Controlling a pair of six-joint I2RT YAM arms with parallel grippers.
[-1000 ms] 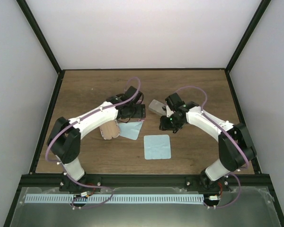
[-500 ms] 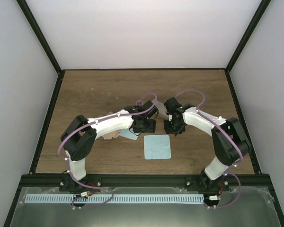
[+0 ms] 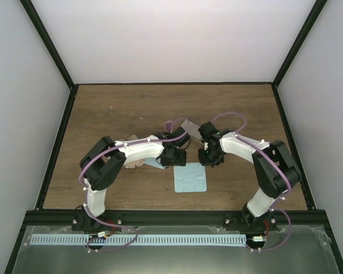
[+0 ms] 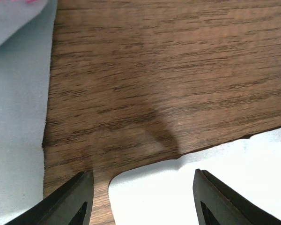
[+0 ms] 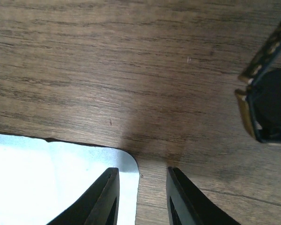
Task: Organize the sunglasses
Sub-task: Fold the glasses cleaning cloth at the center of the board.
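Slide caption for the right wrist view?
Right pincer, open, poised over the corner of a light blue cloth on the wood table; dark-lensed sunglasses at frame right.

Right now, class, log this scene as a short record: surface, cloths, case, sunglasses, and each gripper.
surface: wooden table
square cloth: light blue, flat, near the middle
second cloth: light blue, partly under the left arm
grey case: behind the grippers, partly hidden by a cable
sunglasses: dark lens, on the table, at the right edge of the right wrist view, not held
left gripper: open, empty, at a corner of the square cloth
right gripper: open, narrow gap, empty, at another corner
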